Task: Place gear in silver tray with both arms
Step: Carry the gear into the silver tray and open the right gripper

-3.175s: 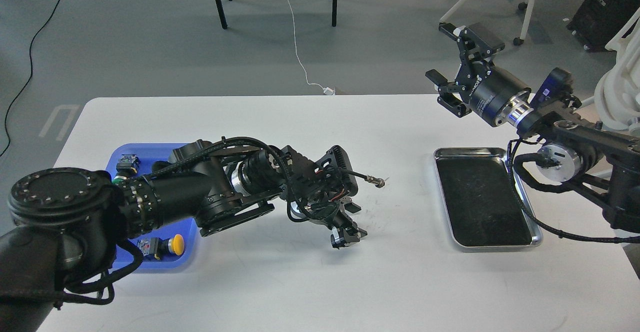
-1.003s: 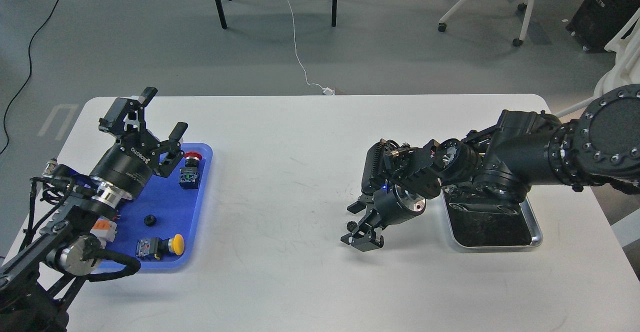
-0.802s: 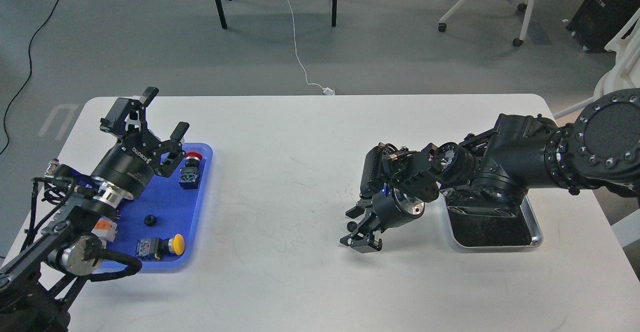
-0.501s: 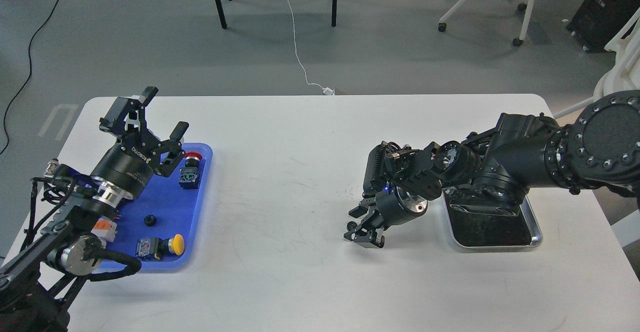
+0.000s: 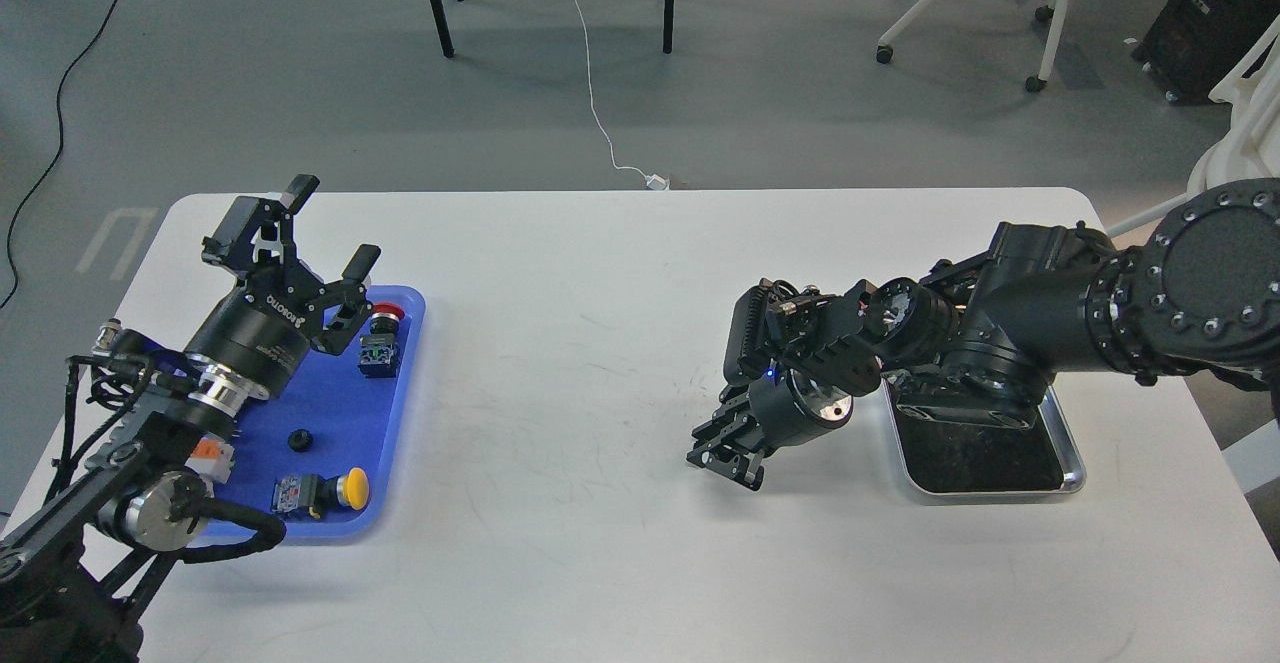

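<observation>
From the head view, the white table (image 5: 600, 273) carried two trays. One blue tray (image 5: 345, 413) lay by the left edge. One silver tray (image 5: 1070, 463) lay by the right edge, about midway between the far and near edges, with its far part hidden under the right arm. Four small parts showed on the blue tray: a red-capped button (image 5: 386, 314), a small black round part (image 5: 298, 439), a yellow-capped button (image 5: 340, 489) and an orange and white piece (image 5: 205, 456) half hidden by the left arm. Two grippers were in sight. The left gripper (image 5: 335, 218) stood raised over the far end of the blue tray, its fingers spread wide and holding nothing. The right gripper (image 5: 726, 453) hung low over bare tabletop just left of the silver tray. It looked dark and small, its fingers nearly closed, and whether it held anything could not be told.
</observation>
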You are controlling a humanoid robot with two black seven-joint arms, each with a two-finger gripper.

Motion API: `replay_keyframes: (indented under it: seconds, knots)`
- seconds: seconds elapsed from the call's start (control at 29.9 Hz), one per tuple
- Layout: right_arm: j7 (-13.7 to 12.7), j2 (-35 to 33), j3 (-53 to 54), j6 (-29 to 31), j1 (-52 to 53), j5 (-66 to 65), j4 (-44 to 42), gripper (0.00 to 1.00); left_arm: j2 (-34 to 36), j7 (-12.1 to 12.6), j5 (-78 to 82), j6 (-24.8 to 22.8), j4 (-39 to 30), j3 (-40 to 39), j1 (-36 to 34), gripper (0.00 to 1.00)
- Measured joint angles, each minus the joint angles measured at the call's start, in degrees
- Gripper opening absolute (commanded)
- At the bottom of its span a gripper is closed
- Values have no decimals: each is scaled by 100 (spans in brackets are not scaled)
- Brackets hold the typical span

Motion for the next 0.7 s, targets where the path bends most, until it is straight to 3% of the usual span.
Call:
replay_keyframes:
  seconds: [0.17,0.7]
  knots:
    - [1,-208,83,-11,174,27,24,16,-36,6,0,0,0,-1,0,98]
    - [0,-2292,-435,2,352,-345,-382,16,-81,7,8,-27,0,75,-10,98]
